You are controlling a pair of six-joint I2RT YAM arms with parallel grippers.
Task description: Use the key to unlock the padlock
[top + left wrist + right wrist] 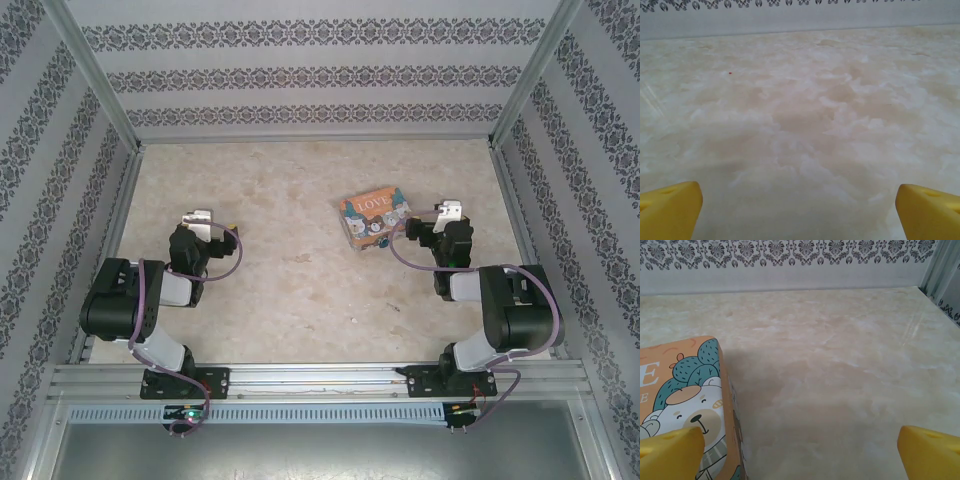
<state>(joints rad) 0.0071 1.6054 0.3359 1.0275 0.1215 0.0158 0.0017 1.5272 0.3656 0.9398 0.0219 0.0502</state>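
Currently: padlock (381,243) just a tiny bluish speck right at tin's (372,218) 6 o'clock edge, roughly 3 o'clock from table (300,300) centre. Too small to make out shackle. Right gripper (800,455) released, spread wide, empty, just beside tin at its 3 o'clock; tin corner next to 9 o'clock fingertip (670,452) on wrist cam. Left gripper (800,215) likewise released, empty, at 9 o'clock, well apart from tin. Bare tabletop ahead of both, up to back wall (320,120).
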